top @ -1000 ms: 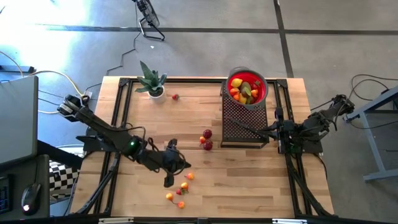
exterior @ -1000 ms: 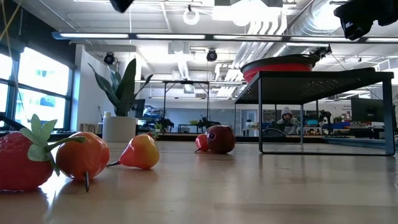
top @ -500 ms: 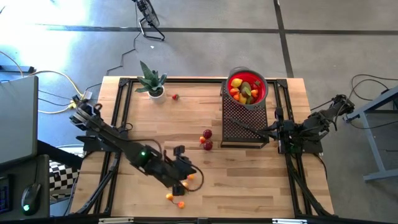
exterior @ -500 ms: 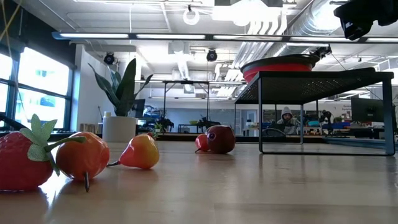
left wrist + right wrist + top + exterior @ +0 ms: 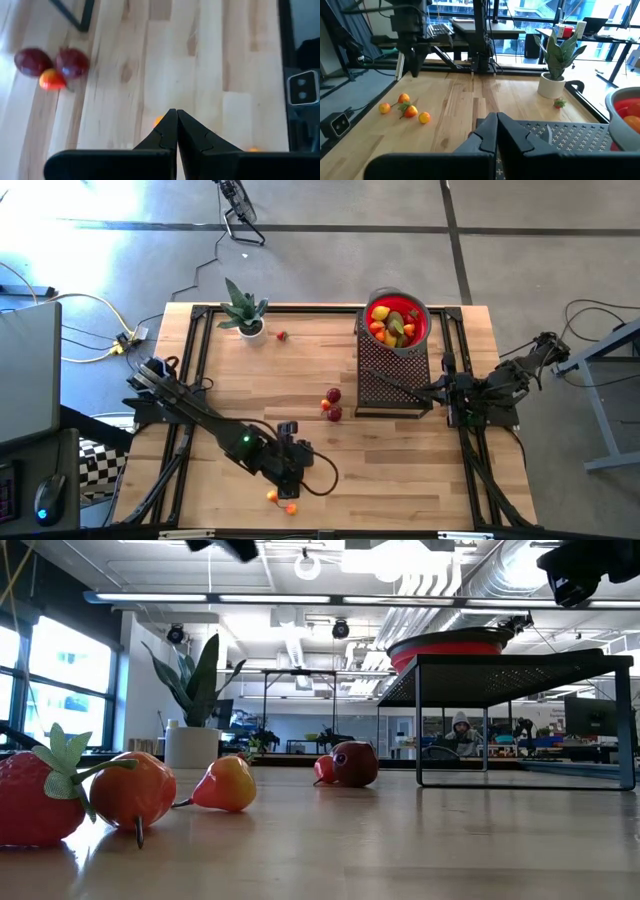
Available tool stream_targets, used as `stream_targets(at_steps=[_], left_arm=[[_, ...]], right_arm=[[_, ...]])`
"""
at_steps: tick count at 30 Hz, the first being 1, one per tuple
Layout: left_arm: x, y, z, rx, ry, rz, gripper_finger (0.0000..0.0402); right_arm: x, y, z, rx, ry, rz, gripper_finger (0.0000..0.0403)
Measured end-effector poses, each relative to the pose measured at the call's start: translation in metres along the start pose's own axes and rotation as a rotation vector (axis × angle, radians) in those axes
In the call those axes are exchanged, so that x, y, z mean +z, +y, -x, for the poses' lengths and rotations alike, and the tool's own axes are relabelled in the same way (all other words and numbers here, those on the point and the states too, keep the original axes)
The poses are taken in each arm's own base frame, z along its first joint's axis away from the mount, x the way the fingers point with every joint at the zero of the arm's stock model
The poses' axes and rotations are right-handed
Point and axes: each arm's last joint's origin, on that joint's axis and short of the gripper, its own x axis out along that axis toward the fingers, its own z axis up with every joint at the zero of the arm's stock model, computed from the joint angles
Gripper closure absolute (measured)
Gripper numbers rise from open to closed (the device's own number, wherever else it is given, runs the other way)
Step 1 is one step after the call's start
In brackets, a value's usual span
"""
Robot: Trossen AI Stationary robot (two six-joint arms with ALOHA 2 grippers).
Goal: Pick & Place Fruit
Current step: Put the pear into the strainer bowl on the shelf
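Note:
Small toy fruit lies loose on the wooden table near its front edge; two pieces show beside my left arm in the high view. My left gripper hangs shut well above this cluster, touching nothing, and one orange fruit peeks out behind its fingertips. Two dark red fruits with an orange one lie mid-table. The red bowl, holding several fruits, stands on a black mesh stand. My right gripper waits shut by the stand's right side.
A potted green plant stands at the far left, with a small strawberry beside it. Black frame rails run along both table sides. In the low view a strawberry, an orange fruit and a pear lie close to the camera.
My left gripper has moved down and slightly toward the table's near edge, over the loose fruit cluster, and its wrist has tipped. It has stayed shut. Some of the fruit now lies hidden under the arm in the high view.

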Motion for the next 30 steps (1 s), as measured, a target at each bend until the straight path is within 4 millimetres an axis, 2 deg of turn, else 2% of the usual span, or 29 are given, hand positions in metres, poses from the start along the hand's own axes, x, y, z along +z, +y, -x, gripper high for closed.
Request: stream_targets(at_steps=[6, 12, 21, 30], left_arm=[[-0.0063, 0.0023, -0.0039, 0.026, 0.031, 0.046, 0.0401], [-0.0063, 0.0022, -0.0042, 0.027, 0.027, 0.167, 0.0398], [0.0000, -0.0008, -0.0053, -0.057, 0.002, 0.189, 0.0389], [0.0007, -0.0009, -0.0054, -0.056, -0.007, 0.169, 0.0376]], right_arm=[[-0.0020, -0.0001, 0.0000, -0.001, 0.018, 0.011, 0.0400], [-0.0024, -0.0002, 0.0000, -0.001, 0.021, 0.013, 0.0400], [-0.0024, -0.0002, 0.0000, -0.002, 0.021, 0.014, 0.0400], [-0.0024, -0.0002, 0.0000, -0.001, 0.021, 0.015, 0.0401]])
